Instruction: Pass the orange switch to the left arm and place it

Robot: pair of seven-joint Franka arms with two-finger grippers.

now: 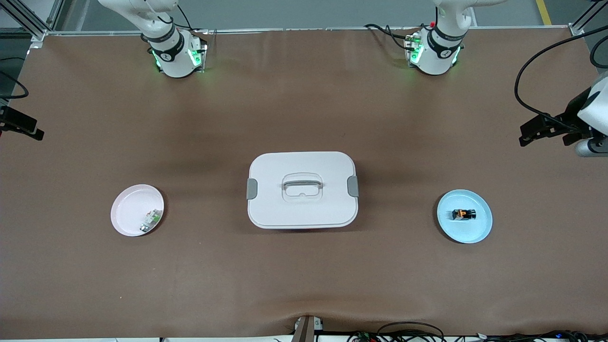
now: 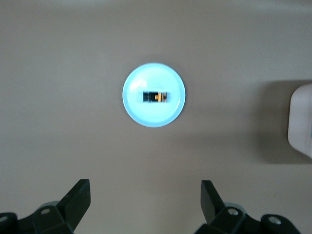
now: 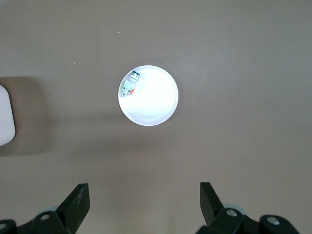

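Observation:
The orange switch [image 1: 463,214] lies in a light blue plate [image 1: 476,230] toward the left arm's end of the table. In the left wrist view the switch [image 2: 156,97] lies well below my left gripper [image 2: 145,187], which is open and empty. The white lidded box [image 1: 285,209] stands mid-table between the two plates. My left gripper [image 1: 529,133] hangs high at the left arm's end of the table. My right gripper [image 1: 31,129] hangs high at the right arm's end. In the right wrist view my right gripper [image 3: 144,190] is open and empty.
A pale pink plate [image 1: 124,209] toward the right arm's end holds a small green-and-white part [image 1: 151,221]; it also shows in the right wrist view [image 3: 129,84]. The box's edge shows in both wrist views [image 2: 301,122] [image 3: 5,117]. Cables lie along the table's near edge [image 1: 408,330].

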